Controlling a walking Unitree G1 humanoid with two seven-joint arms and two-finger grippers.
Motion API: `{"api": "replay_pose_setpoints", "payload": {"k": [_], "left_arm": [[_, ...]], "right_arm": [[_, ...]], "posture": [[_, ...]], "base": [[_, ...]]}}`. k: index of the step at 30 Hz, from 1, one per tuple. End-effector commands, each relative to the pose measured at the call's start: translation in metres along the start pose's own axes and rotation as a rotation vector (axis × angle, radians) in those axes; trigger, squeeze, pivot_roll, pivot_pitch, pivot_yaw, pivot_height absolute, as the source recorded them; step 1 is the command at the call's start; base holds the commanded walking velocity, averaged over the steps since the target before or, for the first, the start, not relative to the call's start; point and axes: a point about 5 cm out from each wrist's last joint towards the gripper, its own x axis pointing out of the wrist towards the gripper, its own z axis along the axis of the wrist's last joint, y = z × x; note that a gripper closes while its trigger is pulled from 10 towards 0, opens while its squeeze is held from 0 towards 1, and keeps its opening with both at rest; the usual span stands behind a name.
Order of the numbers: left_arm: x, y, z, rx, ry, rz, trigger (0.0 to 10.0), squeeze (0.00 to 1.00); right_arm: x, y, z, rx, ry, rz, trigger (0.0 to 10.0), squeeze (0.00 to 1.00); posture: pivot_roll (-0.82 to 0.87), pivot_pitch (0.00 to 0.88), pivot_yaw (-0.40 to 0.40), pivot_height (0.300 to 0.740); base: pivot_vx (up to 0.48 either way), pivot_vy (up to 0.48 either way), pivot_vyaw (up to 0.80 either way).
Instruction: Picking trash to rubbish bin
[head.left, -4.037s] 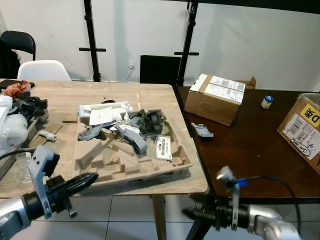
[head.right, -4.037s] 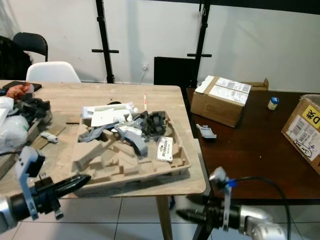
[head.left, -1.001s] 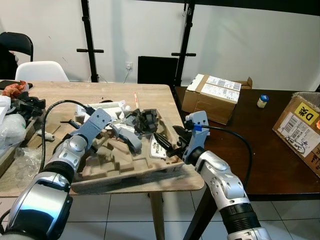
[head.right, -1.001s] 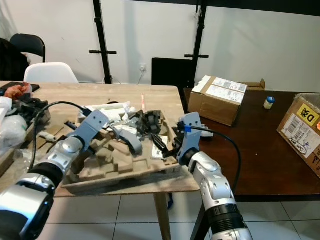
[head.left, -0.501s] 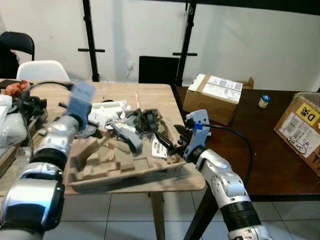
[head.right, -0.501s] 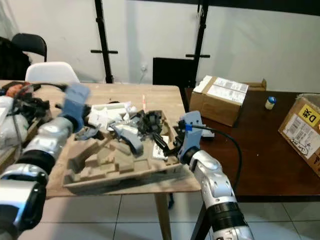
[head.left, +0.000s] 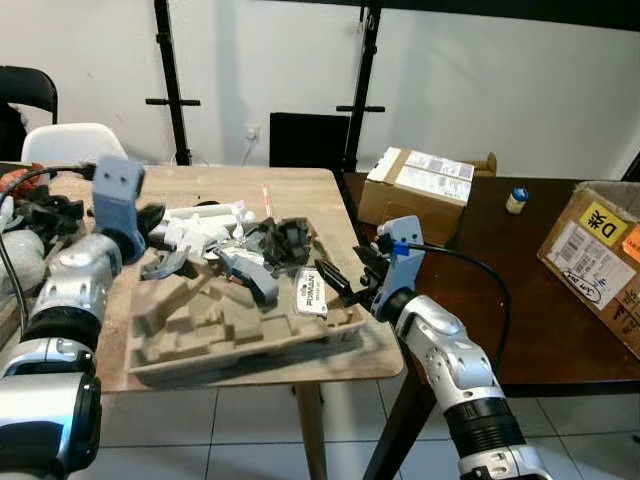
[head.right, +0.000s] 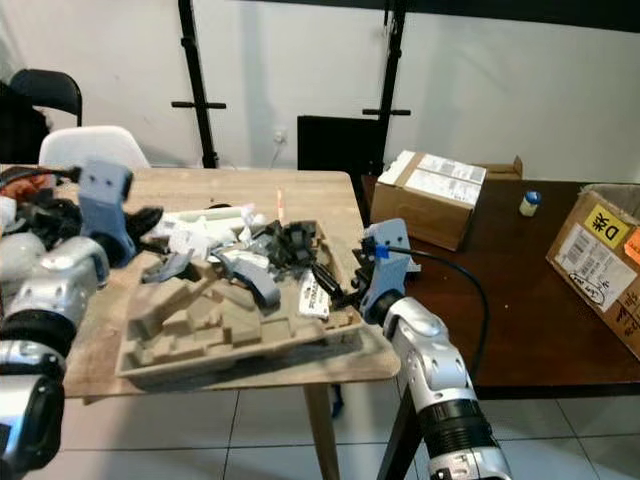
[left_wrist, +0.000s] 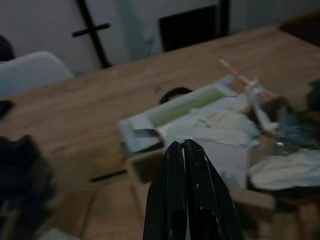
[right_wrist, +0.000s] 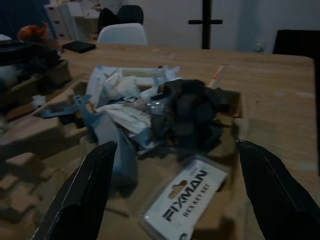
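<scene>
Sitting on wooden surface (head.left: 215, 190): pulp tray (head.left: 235, 325) w/ trash. Right end effector (head.left: 345, 281) spread wide over carded pack (head.left: 308, 292); left end effector (left_wrist: 182, 165) clenched, empty. Pack looked light, stiff, slick; grip by edges.

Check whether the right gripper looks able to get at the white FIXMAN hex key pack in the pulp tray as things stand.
Probably yes. The right gripper is open at the tray's right edge, with the white FIXMAN pack lying flat on top between its fingers and nothing over it.

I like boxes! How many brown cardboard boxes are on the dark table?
2. One cardboard box sits at the dark table's back, near the wooden table. The other box is at the right edge, partly cut off. More may be hidden.
</scene>
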Motion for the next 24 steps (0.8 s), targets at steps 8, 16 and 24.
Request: {"api": "replay_pose_setpoints", "payload": {"k": [8,16,24], "left_arm": [[0.008,-0.035,-0.015,0.065,0.059,-0.109,10.0,1.0],[0.01,-0.055,-0.039,0.138,0.184,-0.163,10.0,1.0],[0.008,-0.041,-0.043,0.247,0.235,-0.034,10.0,1.0]], "right_arm": [[0.001,0.004,-0.001,-0.006,-0.006,0.007,10.0,0.0],[-0.002,0.006,-0.004,-0.009,-0.001,0.005,10.0,0.0],[-0.003,0.009,-0.006,-0.012,0.008,0.014,10.0,0.0]], "posture": [[0.05,0.048,-0.035,0.74],[0.03,0.039,-0.016,0.74],[0.04,0.041,-0.019,0.74]], "base": [[0.0,0.0,0.0],[0.0,0.0,0.0],[0.0,0.0,0.0]]}}
